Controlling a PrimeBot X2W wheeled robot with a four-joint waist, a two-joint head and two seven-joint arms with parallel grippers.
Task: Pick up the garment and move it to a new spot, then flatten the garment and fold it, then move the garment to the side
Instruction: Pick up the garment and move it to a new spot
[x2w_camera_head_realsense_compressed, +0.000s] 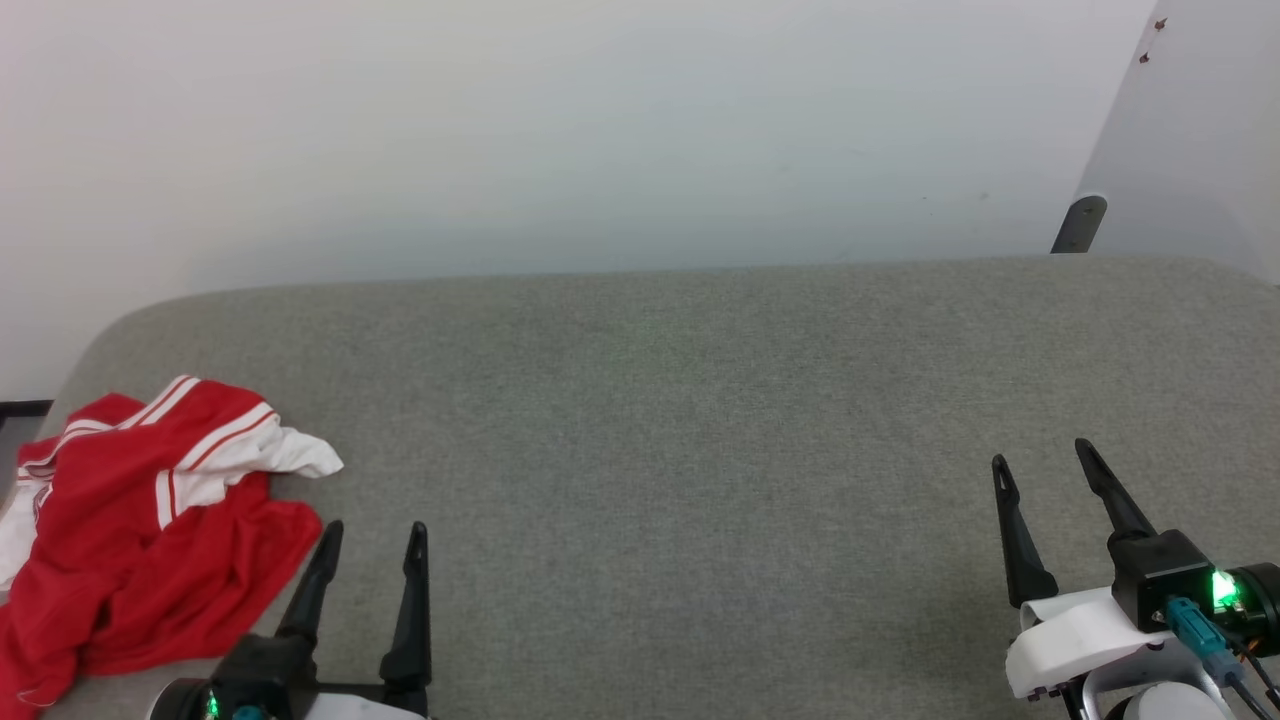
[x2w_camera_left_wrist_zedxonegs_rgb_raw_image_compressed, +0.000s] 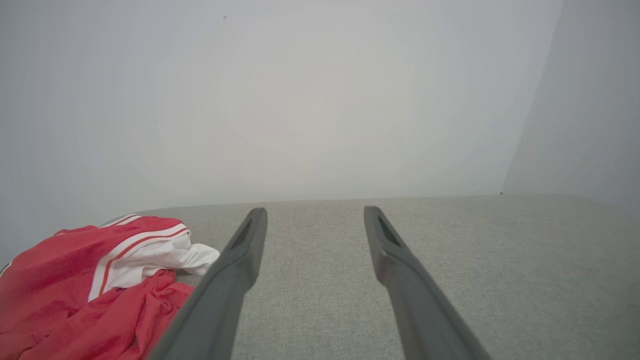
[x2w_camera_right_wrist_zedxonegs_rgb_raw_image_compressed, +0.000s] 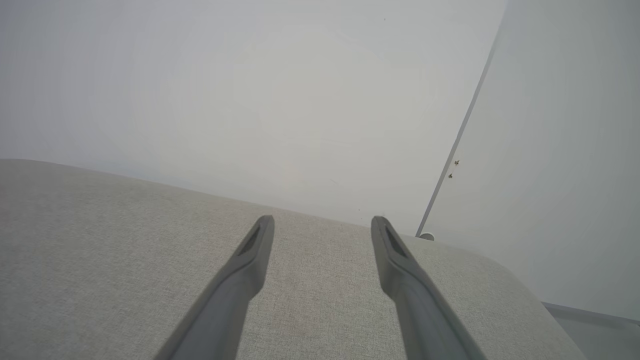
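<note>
At the bottom left of the head view, the left gripper (x2w_camera_head_realsense_compressed: 377, 527), two long dark fingers on a black mount, has its jaws spread wide with nothing between them. At the lower right, the right gripper (x2w_camera_head_realsense_compressed: 1042, 453) is equally wide and empty (a green light glows on the housing behind it).

Just left of the left gripper, against the lower left edge of the frame, lies the garment (x2w_camera_head_realsense_compressed: 150, 520). It is a crumpled red jersey with white sleeves and white-and-red striped trim. Its red hem runs close beside the gripper's left finger, and I cannot tell whether they touch. In the left wrist view the heap fills the lower left corner, with a white sleeve reaching towards that finger.

Jersey and grippers sit over a broad grey woven fabric surface (x2w_camera_head_realsense_compressed: 700, 400) with rounded far corners, spanning the middle of the frame. Beyond it a pale plain wall (x2w_camera_head_realsense_compressed: 600, 130) covers the top. At the upper right a short dark grey post (x2w_camera_head_realsense_compressed: 1080, 222) stands at the surface's far edge.
</note>
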